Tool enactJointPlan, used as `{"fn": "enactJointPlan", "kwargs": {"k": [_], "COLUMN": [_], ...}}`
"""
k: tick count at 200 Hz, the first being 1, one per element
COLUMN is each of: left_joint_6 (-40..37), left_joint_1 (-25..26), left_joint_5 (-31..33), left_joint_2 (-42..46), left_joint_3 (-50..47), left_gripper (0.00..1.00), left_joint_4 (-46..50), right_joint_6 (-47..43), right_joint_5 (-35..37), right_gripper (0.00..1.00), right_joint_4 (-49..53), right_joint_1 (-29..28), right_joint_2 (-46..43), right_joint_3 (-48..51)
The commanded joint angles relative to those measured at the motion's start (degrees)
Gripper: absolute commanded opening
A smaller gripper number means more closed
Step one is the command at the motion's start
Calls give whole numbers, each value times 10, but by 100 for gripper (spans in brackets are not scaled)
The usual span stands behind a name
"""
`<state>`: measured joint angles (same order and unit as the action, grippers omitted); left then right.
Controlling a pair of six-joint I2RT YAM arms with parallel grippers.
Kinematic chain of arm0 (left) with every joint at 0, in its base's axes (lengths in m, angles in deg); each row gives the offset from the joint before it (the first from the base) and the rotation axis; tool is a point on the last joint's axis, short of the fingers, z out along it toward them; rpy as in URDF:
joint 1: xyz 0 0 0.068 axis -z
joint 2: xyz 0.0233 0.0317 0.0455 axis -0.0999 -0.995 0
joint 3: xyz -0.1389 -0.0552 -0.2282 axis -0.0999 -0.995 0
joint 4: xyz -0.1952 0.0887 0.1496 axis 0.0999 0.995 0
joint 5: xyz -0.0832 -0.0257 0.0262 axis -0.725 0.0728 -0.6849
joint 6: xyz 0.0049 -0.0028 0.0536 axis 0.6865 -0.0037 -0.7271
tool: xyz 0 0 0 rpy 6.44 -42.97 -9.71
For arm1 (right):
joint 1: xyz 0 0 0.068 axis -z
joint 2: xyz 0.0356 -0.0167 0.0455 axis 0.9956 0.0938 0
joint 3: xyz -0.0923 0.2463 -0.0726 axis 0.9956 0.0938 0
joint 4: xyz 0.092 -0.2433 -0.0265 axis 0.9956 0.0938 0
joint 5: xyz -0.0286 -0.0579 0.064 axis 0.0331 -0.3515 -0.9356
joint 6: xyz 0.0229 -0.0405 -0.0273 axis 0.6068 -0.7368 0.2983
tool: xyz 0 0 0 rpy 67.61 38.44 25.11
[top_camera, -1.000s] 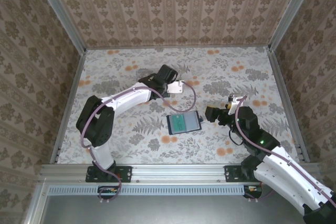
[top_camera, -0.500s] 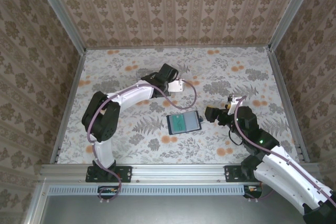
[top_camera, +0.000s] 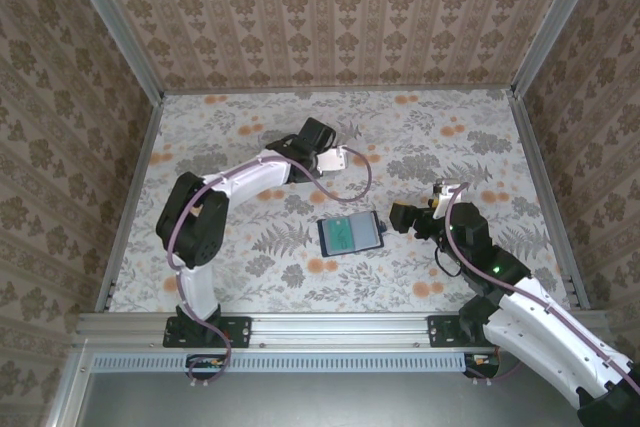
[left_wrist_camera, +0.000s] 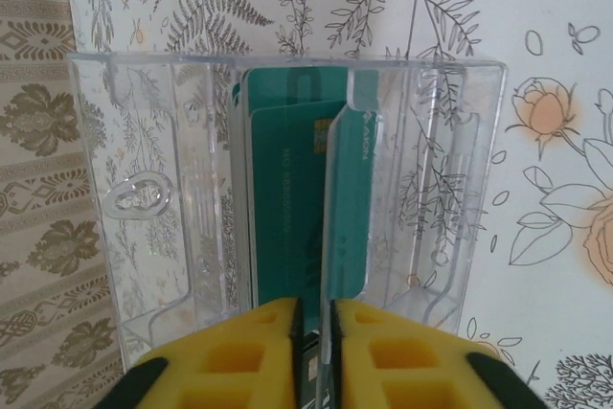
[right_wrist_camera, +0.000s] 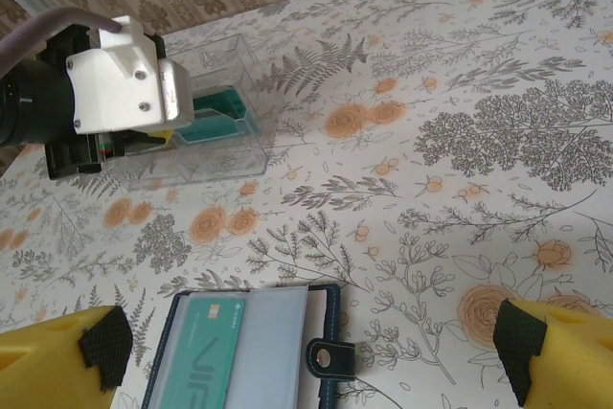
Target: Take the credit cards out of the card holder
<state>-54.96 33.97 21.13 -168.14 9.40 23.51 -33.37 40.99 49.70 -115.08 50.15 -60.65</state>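
Clear plastic box [left_wrist_camera: 172,189] sits toward the back of the flowery surface [top_camera: 250,277], with teal cards [left_wrist_camera: 287,189] standing on edge inside it. The left tool [left_wrist_camera: 313,306] is right up against the box. Its yellow fingers [left_wrist_camera: 239,352] are almost pressed together, and one card's edge sits in the thin gap. They are letting it go. I think this step is dropping a card into the box. To do it well, the tool should open just a little. Then it should pull straight back, so it does not bump the box or tip the cards.

Near the middle lies the card holder [top_camera: 350,234], open and flat, grey-blue side up. Its long side runs left to right, tipped up a bit at the right end. Its small tab [right_wrist_camera: 324,358] points right, toward the right tool [top_camera: 403,215]. A teal card [right_wrist_camera: 196,352] shows in one pocket. The right tool is spread wide just beside the tab end, holding nothing.
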Motion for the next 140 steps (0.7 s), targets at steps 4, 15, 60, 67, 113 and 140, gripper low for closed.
{"fn": "enactJointPlan", "kwargs": {"k": [4,15,60,67,113,140], "left_joint_6": [13,13,14,16,38,71], "left_joint_1": [-7,-8,-15,-16,-17,-17], "left_joint_5": [6,9,22,22,6,-9], "left_joint_2": [-17,-22,-32,-31,-14,19], "left_joint_3": [26,32,49,51,52,42], "left_gripper": [23,25,29,29,31,34], "left_joint_4": [7,8,5,6,18,22], "right_joint_6": [7,6,6,6,6,6], "right_joint_5": [9,8,8,8,8,8], "right_gripper": [100,100,100,100,100,100], "right_joint_4": [-12,-12,-12,-13,-16,-18], "right_joint_1": [3,3,3,3,3,3], "right_joint_2": [-2,-1,-1,-1,-1,2], "right_joint_3": [7,7,7,7,10,10]}}
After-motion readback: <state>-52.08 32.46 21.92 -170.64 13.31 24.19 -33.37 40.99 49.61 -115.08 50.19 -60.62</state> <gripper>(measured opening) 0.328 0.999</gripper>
